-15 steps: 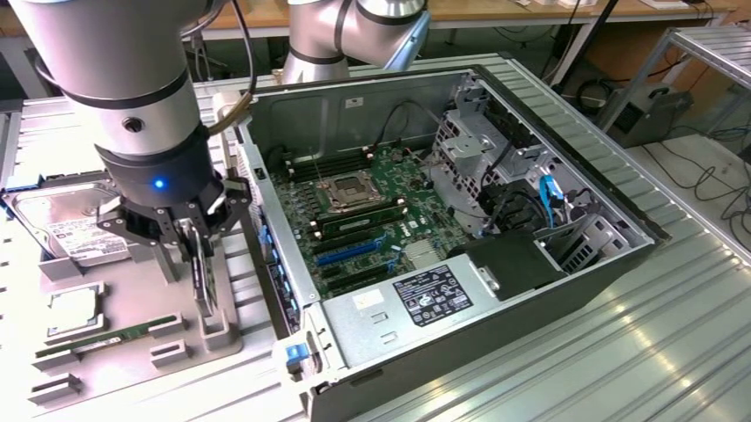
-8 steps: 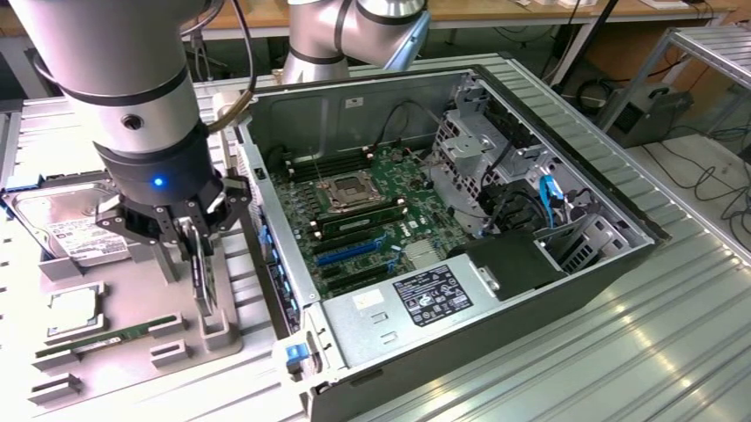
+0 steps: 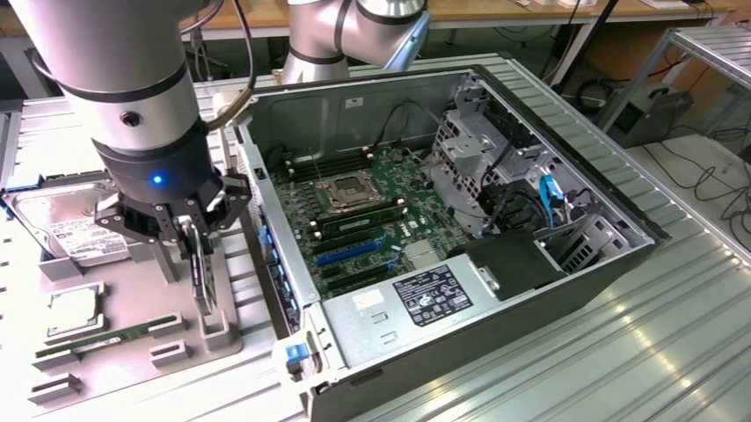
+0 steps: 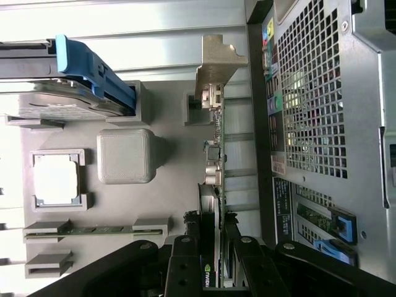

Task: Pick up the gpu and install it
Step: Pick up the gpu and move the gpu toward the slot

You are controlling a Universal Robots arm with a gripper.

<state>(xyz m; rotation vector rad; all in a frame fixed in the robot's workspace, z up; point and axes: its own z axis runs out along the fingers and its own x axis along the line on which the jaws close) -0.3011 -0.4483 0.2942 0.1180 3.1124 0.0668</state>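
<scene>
GPU (image 3: 207, 283) first: you have it standing on edge at its holder on the grey tray (image 3: 118, 360), just beside the open computer case (image 3: 551, 290), towards the exterior view's left. Everything sits on a ribbed metal table (image 3: 610, 360), and behind it the room shows a wooden workbench (image 3: 528, 13) and loose cables (image 3: 716, 171) on the floor. The case lies on its side with the motherboard (image 3: 352, 220) facing up and a labelled power supply (image 3: 428, 294) at the near end. Your arm (image 3: 118, 79) comes down from the top of the frame, where it is cut off. Its gripper (image 3: 197, 251) is over the card with 1 finger against each face, clamped on it. On the tray, a hard drive (image 3: 70, 230) lies behind the gripper, partly covered by it and cut off at the frame edge. Nearer the camera are 1 square processor (image 3: 76, 312) and 1 green RAM stick (image 3: 100, 343). In the wrist view you see the card edge-on, so its faces are hidden. Its silver bracket (image 4: 218, 62) is at the end away from the fingers (image 4: 193, 247). You cannot tell whether the card's lower edge is seated in the holder or just clear of it.
</scene>
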